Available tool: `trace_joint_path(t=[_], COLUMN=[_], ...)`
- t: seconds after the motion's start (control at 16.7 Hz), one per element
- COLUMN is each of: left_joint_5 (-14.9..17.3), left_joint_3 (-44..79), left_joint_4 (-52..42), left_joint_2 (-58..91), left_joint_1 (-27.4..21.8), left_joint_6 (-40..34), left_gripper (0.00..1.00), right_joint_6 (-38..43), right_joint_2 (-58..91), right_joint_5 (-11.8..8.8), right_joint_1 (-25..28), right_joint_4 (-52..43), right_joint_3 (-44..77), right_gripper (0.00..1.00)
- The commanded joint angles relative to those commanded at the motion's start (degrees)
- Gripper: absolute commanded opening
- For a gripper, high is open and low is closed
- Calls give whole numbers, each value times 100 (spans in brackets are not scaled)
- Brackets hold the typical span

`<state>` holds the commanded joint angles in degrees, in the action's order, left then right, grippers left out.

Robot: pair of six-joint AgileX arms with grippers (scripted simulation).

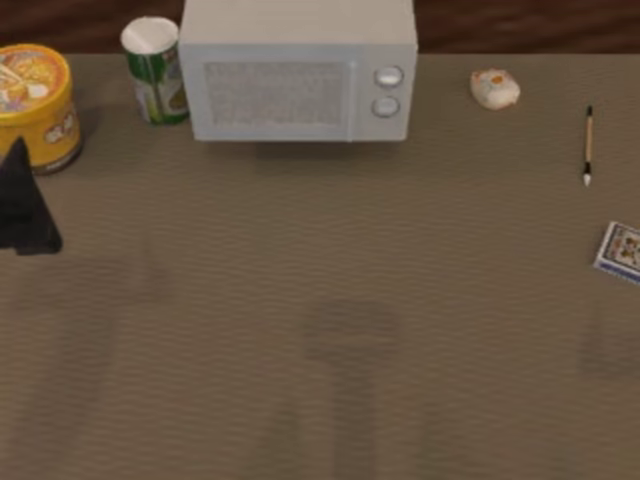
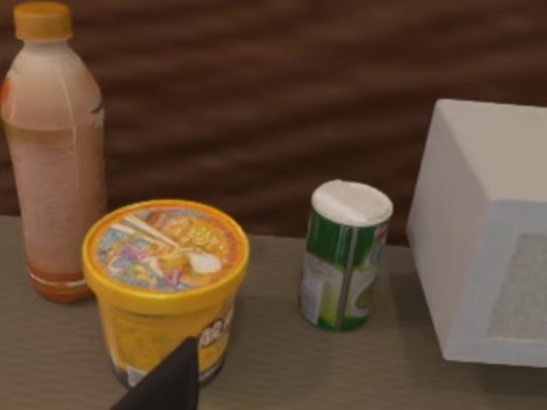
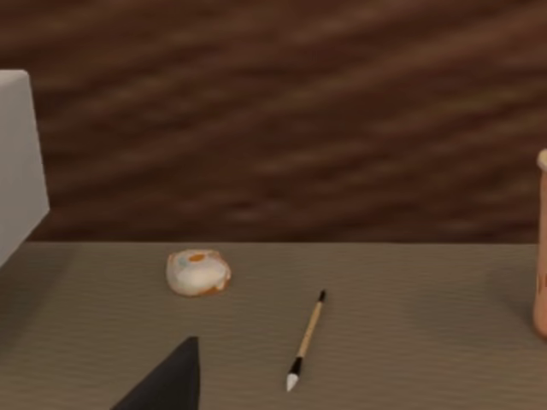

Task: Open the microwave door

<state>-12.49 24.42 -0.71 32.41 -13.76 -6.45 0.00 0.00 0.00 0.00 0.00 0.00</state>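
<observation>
A white microwave [image 1: 298, 68] sits at the top centre of the overhead frame, against the far edge of a tan table [image 1: 330, 330]. The microwave door [image 1: 272, 95], with its grey speckled mesh window, lies flat and closed against the front, left of two round grey knobs [image 1: 388, 91].

Just left of the microwave stands a green can with a white lid [image 1: 154, 70]. At the far left edge is a yellow instant-noodle cup [image 1: 34, 105]. The left wrist view also shows an orange-capped bottle of pinkish drink [image 2: 51, 154] beside that cup.

A dark wedge at the left edge of the overhead frame, just below the noodle cup, is the left gripper [image 1: 24, 205]. How wide it stands cannot be told. It is well apart from the microwave.

The right gripper [image 3: 167, 384] shows only as a dark tip at the bottom of its own wrist view, and its opening cannot be told either.

On the right half of the table lie a small white-and-orange rounded object [image 1: 495, 88], a slim brush with a white tip [image 1: 588, 145] and, at the right edge, a blue-bordered card box [image 1: 620, 251].
</observation>
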Motion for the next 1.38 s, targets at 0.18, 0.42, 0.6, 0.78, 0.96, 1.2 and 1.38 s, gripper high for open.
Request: trace_joint_path(t=[0.18, 0.42, 0.6, 0.78, 0.96, 1.2, 1.38], left_joint_5=[-594, -1369, -1899, -2330, -2620, -2731, -2718], left_joint_3=[1309, 3056, 4188, 5040, 5567, 5749, 5721], left_joint_4=[94, 246, 296, 272, 208, 169, 170], left_joint_2=[1828, 4346, 6013, 7291, 8091, 8380, 8366], left_joint_1=[-667, -1549, -2147, -2635, -2964, -3085, -3059], left_joint_6=[-395, -922, -1242, -1459, -1577, -1614, -1609], left_gripper=[100, 100, 100, 100, 100, 100, 100], right_joint_6=[0, 0, 0, 0, 0, 0, 0], right_joint_2=[0, 0, 0, 0, 0, 0, 0], right_joint_5=[0, 0, 0, 0, 0, 0, 0], right_joint_1=[0, 0, 0, 0, 0, 0, 0], right_joint_4=[0, 0, 0, 0, 0, 0, 0], right_joint_3=[0, 0, 0, 0, 0, 0, 0], right_gripper=[100, 100, 100, 100, 100, 100, 100])
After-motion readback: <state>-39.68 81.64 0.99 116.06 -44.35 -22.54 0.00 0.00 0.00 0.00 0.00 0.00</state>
